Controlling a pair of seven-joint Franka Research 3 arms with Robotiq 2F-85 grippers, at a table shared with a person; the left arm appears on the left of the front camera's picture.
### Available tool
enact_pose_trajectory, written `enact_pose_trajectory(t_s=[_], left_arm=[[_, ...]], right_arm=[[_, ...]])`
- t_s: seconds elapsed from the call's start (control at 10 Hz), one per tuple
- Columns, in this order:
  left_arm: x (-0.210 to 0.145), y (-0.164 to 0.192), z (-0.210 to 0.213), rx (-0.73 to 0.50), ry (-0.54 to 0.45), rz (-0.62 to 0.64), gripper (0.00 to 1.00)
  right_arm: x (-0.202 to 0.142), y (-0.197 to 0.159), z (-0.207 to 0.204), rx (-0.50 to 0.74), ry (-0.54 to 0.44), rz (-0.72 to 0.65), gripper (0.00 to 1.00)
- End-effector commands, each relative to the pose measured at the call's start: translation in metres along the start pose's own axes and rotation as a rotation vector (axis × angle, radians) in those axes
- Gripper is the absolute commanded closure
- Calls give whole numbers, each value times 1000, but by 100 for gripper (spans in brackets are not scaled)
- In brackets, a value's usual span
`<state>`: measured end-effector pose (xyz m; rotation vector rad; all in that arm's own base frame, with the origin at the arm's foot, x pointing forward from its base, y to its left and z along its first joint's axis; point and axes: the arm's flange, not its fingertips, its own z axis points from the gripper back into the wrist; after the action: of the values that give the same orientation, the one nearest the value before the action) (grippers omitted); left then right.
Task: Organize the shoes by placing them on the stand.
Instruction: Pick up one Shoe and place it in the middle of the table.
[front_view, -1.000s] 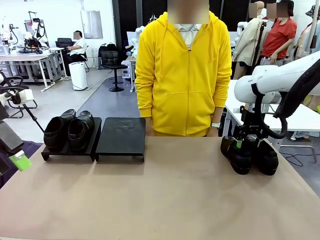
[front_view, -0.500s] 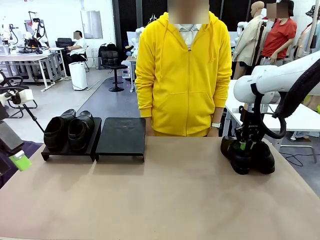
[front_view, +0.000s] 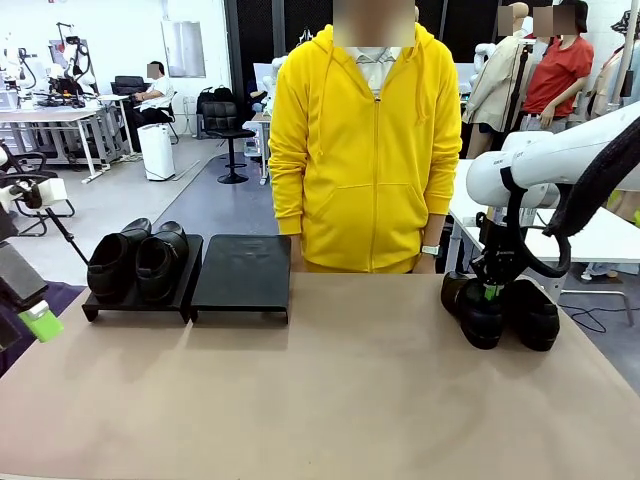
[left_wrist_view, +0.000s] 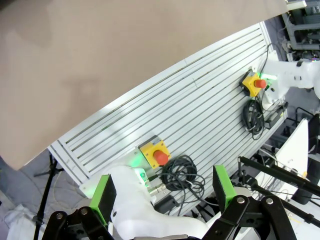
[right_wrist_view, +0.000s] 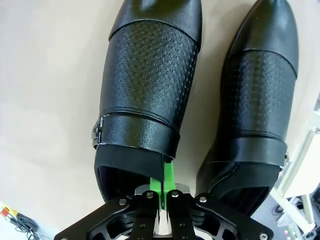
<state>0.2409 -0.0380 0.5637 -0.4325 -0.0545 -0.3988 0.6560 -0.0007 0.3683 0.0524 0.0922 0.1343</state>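
Your right gripper (right_wrist_view: 162, 181) is pinched tight on the collar of one shoe (right_wrist_view: 147, 95), its mate (right_wrist_view: 257, 95) just beside it, well right of the stand (front_view: 240, 272). Two more shoes (front_view: 137, 262) sit on the stand's left half. Your left gripper (left_wrist_view: 162, 190) gapes wide, holding nothing.

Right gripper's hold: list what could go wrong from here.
1. The right gripper pinches only the thin opening rim of one shoe, so it may tip or slip once lifted.
2. The second shoe lies close beside it and could be dragged or knocked.
3. The free stand platform is far across the table, a long carry on that hold.
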Motion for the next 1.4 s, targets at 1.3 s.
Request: enact_pose_trajectory(t_s=[1.3], left_arm=[[1,-2,2,-11,-11,10,0]], right_arm=[[-247,19,92,386,-203,44,100]])
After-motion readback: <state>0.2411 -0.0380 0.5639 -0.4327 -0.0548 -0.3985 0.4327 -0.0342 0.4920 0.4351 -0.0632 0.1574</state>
